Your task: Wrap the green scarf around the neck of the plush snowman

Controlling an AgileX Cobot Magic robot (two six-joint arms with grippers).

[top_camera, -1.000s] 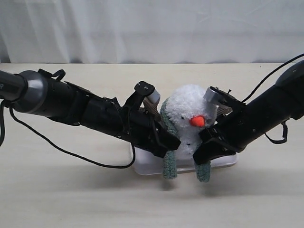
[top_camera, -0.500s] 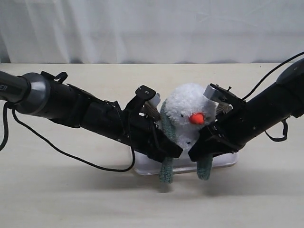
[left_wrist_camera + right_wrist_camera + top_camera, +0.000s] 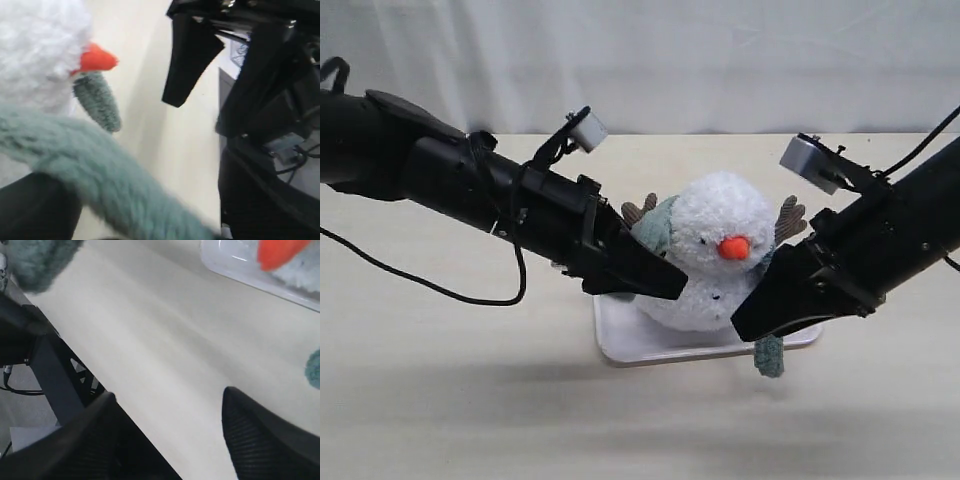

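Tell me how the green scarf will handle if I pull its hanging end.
Probably floppy: the green scarf droops past the tray edge and bends round the plush snowman. Likely light, being thin fluffy knit, which may cling to the plush, so a tug could tip the snowman.

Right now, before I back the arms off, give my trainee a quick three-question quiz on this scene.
1. True or false: the plush snowman stands in the white tray.
2. Where does the green scarf hang its visible loose end? A) over the tray's front edge B) on top of the snowman's head C) on the curtain
3. Fill in: the right gripper has its jaws ___, with nothing between them.
Key: 1 true; 2 A; 3 open.
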